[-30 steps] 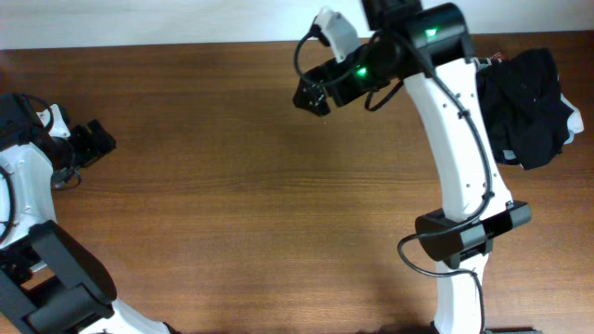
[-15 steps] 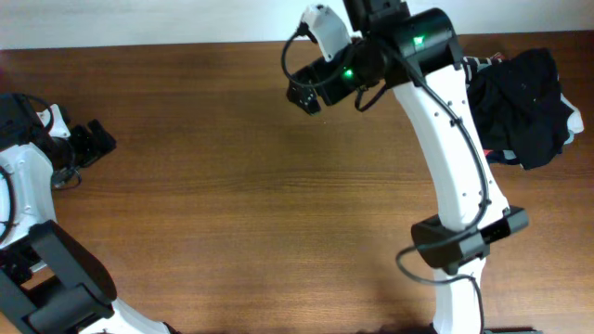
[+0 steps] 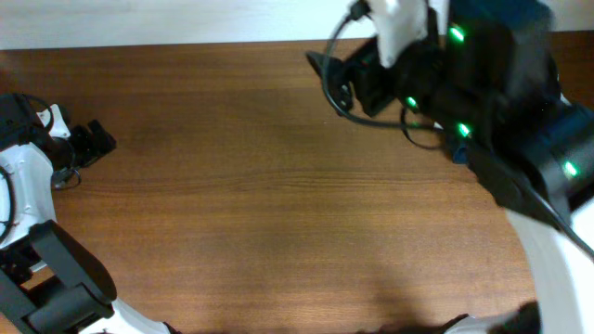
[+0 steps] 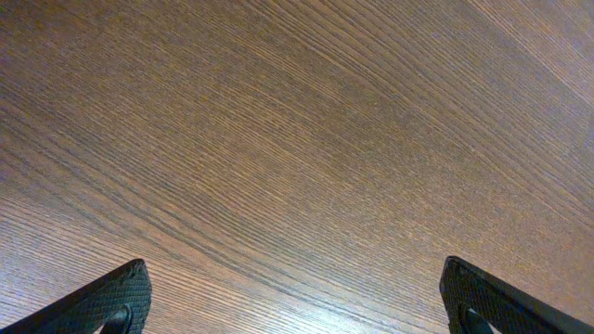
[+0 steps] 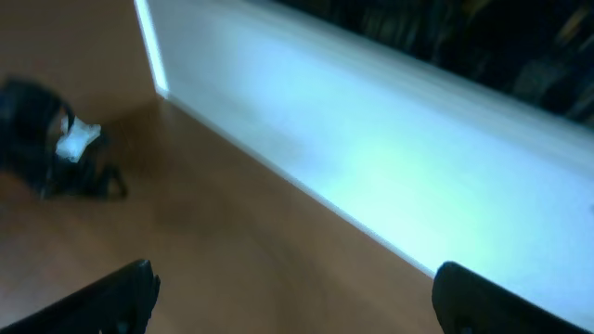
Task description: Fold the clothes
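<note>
**A:** How does the left gripper stand?

**B:** The left gripper (image 4: 297, 301) is spread wide. Its dark fingertips (image 4: 107, 301) sit in the bottom corners of its wrist view, and there is only the bare wooden table (image 4: 306, 139) between them. It holds nothing.

**A:** And the other one?

**B:** The right gripper (image 5: 292, 297) is just as wide and also holds nothing. Brown wood lies under it, and a white wall (image 5: 371, 176) runs along the table's far edge. At the left of that view there is a dark shape (image 5: 37, 139) with a white patch, too blurred to tell what it is.

**A:** What about from above?

**B:** The left arm (image 3: 28, 186) sits at the table's left edge, with its gripper over the wood just beside it. The right arm (image 3: 520, 139) is close under the camera, blurred and dotted with green lights (image 3: 457, 35). It fills the top right corner.

**A:** Where is the black top?

**B:** I cannot tell. No view shows it, and the right arm covers that far right corner of the table.
</note>
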Robot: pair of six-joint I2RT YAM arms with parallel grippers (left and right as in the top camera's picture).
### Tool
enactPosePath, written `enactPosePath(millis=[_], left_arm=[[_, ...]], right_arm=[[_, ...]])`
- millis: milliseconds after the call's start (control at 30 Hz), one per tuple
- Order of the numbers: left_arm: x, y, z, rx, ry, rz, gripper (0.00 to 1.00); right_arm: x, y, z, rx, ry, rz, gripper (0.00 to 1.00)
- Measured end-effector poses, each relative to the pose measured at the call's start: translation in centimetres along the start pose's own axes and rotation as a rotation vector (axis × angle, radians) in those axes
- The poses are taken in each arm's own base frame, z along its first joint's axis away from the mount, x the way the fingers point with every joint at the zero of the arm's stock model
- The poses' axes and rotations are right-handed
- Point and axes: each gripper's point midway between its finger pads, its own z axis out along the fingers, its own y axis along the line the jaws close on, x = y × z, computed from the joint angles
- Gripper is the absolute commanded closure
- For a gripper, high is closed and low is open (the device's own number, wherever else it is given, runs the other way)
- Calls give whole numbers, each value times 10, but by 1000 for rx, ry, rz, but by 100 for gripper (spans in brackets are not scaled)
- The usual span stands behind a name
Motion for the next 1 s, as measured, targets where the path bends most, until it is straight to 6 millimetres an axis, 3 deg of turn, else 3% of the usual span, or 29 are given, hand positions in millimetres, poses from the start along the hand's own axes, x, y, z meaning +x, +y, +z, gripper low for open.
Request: enactPosePath(millis=[67, 167, 233, 367, 567, 867, 1000], left_arm=[[0, 0, 0, 0, -1, 0, 1], [0, 0, 0, 0, 0, 0, 1], [0, 0, 0, 0, 0, 0, 1], [0, 0, 0, 0, 0, 0, 1], [0, 0, 1, 1, 3, -1, 1], [0, 0, 1, 0, 2, -1, 1], [0, 0, 1, 0, 3, -1, 1]], right_arm=[[-5, -3, -10, 32, -87, -8, 1], [21, -3, -15, 63, -143, -13, 1], [50, -4, -15, 83, -159, -2, 1], [131, -11, -13, 133, -154, 78, 1], [239, -7, -28, 169, -150, 143, 1], [349, -5, -40, 235, -178, 169, 1], [376, -7, -40, 262, -169, 181, 1]])
